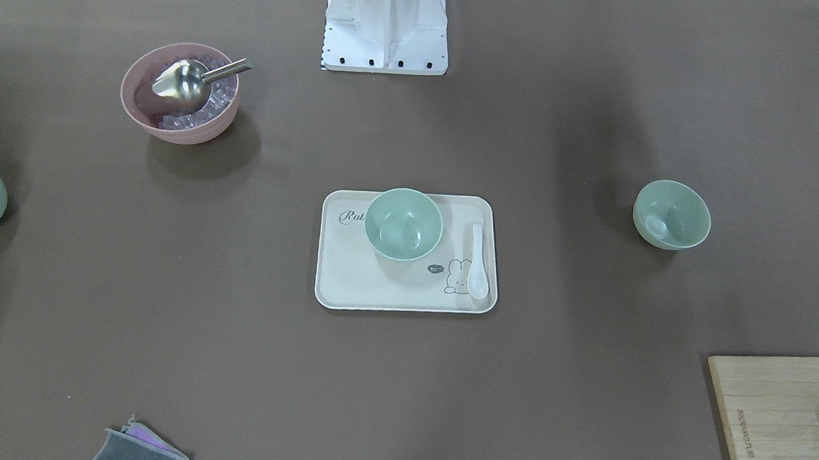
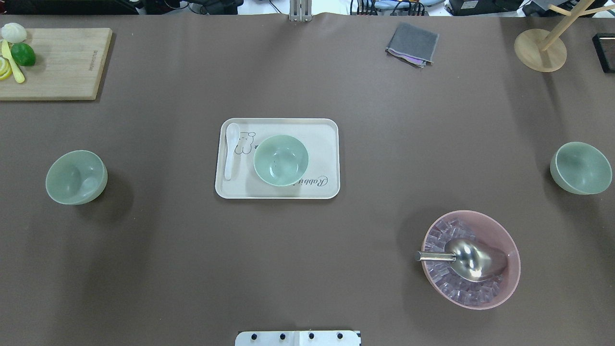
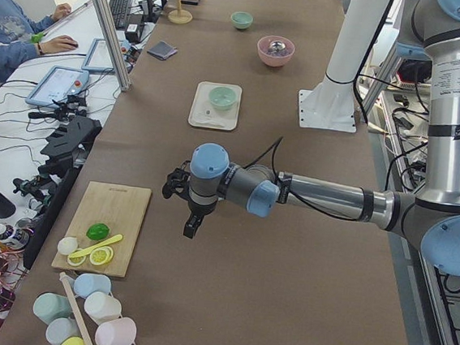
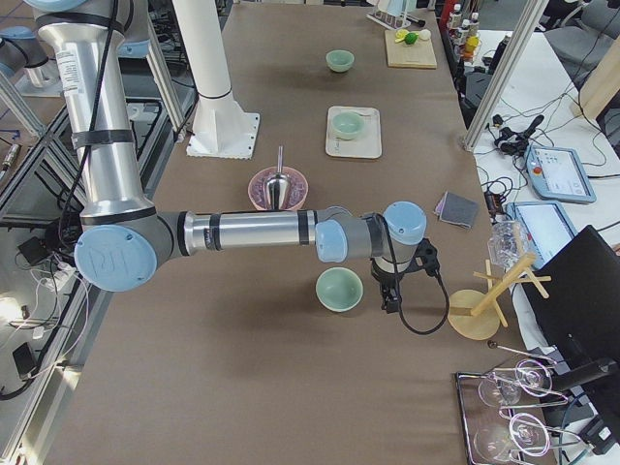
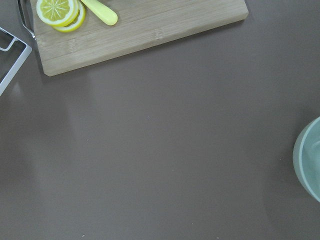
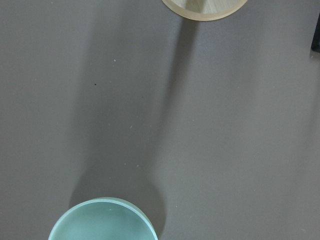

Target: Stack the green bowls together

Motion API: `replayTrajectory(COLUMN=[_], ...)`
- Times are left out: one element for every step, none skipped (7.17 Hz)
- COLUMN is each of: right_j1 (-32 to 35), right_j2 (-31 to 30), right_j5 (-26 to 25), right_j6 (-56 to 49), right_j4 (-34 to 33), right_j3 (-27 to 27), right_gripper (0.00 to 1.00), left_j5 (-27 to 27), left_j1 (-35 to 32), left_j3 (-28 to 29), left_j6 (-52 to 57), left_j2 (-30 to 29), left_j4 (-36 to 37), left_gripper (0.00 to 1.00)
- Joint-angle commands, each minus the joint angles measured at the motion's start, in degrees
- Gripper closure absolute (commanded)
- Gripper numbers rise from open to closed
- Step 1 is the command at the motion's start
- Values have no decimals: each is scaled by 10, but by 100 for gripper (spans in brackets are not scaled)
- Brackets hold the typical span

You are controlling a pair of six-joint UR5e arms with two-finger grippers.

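Sitting apart are green bowls (image 2: 281, 160), one near each table end. Left gripper (image 3: 191, 227) and right gripper (image 4: 388, 297) are hovering; I cannot tell their spread.

Bright, even overhead light; soft broad shadows beside green bowls (image 2: 76, 177).

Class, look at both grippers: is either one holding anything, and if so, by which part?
Nothing is held. The left gripper and right gripper hang empty over the table; all green bowls sit untouched.
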Motion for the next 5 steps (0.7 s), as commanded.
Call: replayTrajectory(right_j1=[-1, -1, -1, -1, -2], right_j2=[2, 0, -1, 0, 0], right_j5=[2, 3, 3, 3, 3], right_j6=[0, 1, 1, 1, 1], right_j4=[3, 17, 24, 24, 24], right_j3=[4, 4, 4, 4, 4], right_gripper=[0, 0, 0, 0, 0], left_j5=[-6, -4, -5, -3, 1], left_j1=[0, 1, 0, 0, 2], left_j3=[1, 9, 10, 10, 6], left_j6=[-3, -4, 0, 0, -1], left_j2=[-7, -7, 1, -4, -8], left_j4=[1, 1, -2, -1, 0], left_gripper=[3, 3, 2, 2, 2])
